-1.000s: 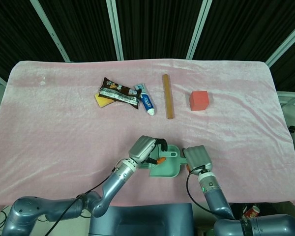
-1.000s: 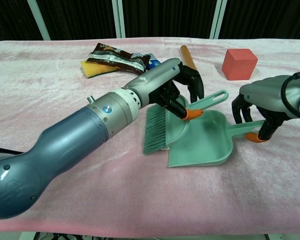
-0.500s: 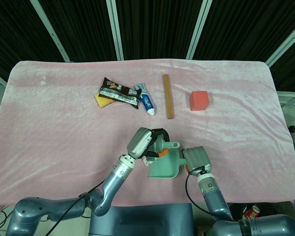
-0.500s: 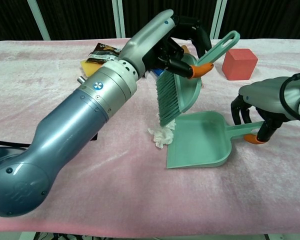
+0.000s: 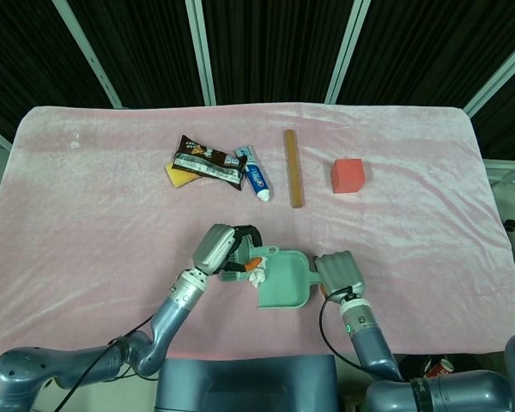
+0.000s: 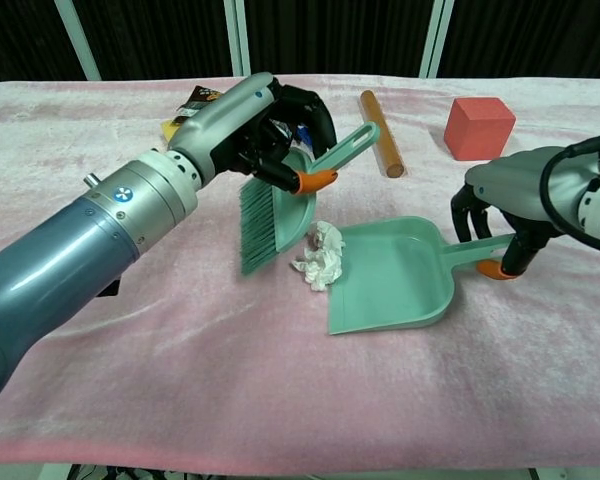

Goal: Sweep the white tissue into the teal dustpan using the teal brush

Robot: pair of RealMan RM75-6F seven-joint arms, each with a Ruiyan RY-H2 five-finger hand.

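Observation:
My left hand [image 6: 265,125] [image 5: 216,249] grips the teal brush [image 6: 280,205] by its handle, bristles pointing down and hanging just left of the white tissue [image 6: 320,255]. The crumpled tissue [image 5: 257,276] lies on the pink cloth, touching the left lip of the teal dustpan [image 6: 392,275] [image 5: 283,281]. My right hand [image 6: 510,205] [image 5: 340,273] holds the dustpan's handle at its orange end, keeping the pan flat on the table with its mouth toward the left and the tissue at its left edge.
At the back lie a snack wrapper [image 5: 208,161] on a yellow sponge [image 5: 178,176], a toothpaste tube [image 5: 254,172], a wooden stick [image 5: 293,167] and a red cube [image 5: 347,174]. The pink cloth [image 5: 86,223] covers the whole table.
My left hand carried the brush up off the dustpan and over to the left, now bristles down beside the tissue. The tissue came into view. The dustpan shifted slightly left.

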